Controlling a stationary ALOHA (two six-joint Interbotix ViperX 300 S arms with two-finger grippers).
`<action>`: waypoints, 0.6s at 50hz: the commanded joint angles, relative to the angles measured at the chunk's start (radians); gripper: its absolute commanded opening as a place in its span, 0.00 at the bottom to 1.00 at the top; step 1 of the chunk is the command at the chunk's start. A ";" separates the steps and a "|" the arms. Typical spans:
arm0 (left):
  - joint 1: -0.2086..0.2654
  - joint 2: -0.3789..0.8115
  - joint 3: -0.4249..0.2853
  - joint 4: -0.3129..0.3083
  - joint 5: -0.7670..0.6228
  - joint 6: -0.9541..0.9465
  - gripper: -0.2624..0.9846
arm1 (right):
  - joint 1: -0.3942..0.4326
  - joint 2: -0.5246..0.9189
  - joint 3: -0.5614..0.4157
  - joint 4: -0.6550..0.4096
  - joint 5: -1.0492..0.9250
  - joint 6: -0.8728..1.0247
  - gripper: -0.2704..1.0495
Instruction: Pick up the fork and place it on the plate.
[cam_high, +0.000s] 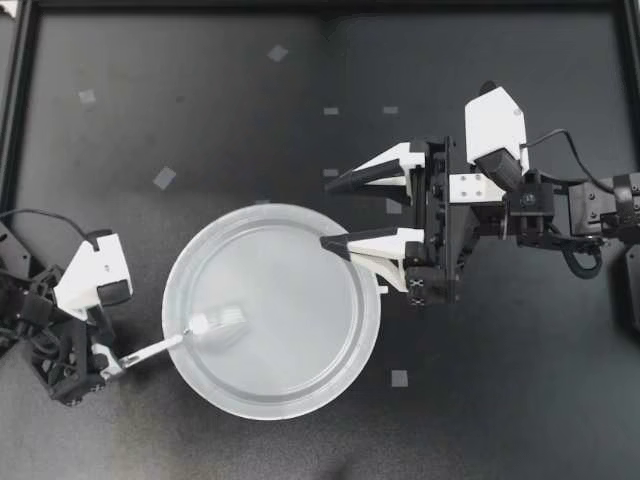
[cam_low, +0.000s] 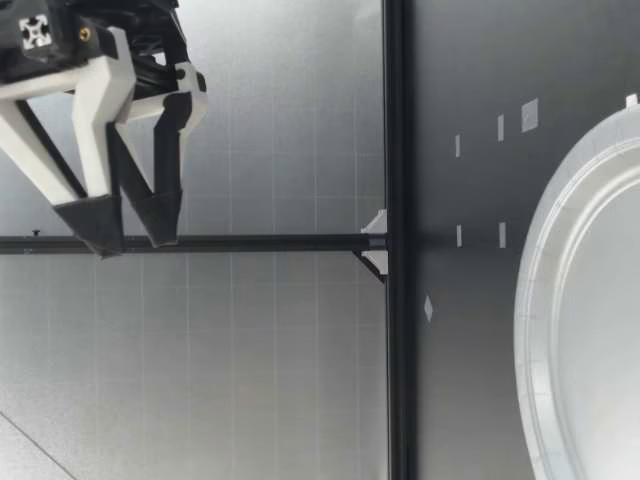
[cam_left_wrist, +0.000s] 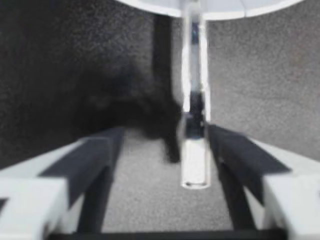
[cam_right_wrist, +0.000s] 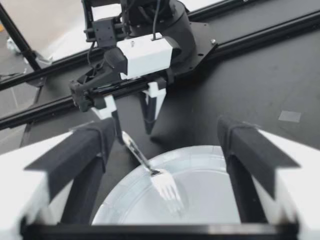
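Note:
A shiny metal fork (cam_high: 205, 327) lies with its tines on the pale round plate (cam_high: 300, 340) and its handle sticking out over the plate's left rim. My left gripper (cam_high: 112, 362) is at the handle's end. In the left wrist view the handle (cam_left_wrist: 195, 150) runs between the open fingers (cam_left_wrist: 97, 160), close to one and apart from the other. My right gripper (cam_high: 328, 213) hangs open over the plate's upper right rim, nothing in it. The right wrist view shows the fork (cam_right_wrist: 152, 172), the plate (cam_right_wrist: 210, 195) and my left gripper (cam_right_wrist: 131, 112) beyond.
Small pale tape patches (cam_high: 164, 178) dot the dark table behind the plate. A black frame rail (cam_high: 20, 100) runs along the left edge. In the low view a gripper (cam_low: 130, 228) hangs open high above the table, the plate's rim (cam_low: 535, 300) below it.

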 joint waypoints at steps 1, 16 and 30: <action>-0.002 0.003 -0.015 -0.002 0.000 0.000 0.74 | -0.005 -0.018 -0.015 0.002 -0.011 0.003 0.82; -0.002 0.002 -0.023 -0.002 -0.002 -0.002 0.74 | -0.006 -0.023 -0.015 0.002 -0.011 0.003 0.82; -0.003 0.026 -0.025 -0.002 0.000 -0.003 0.74 | -0.006 -0.023 -0.015 0.002 -0.011 0.002 0.82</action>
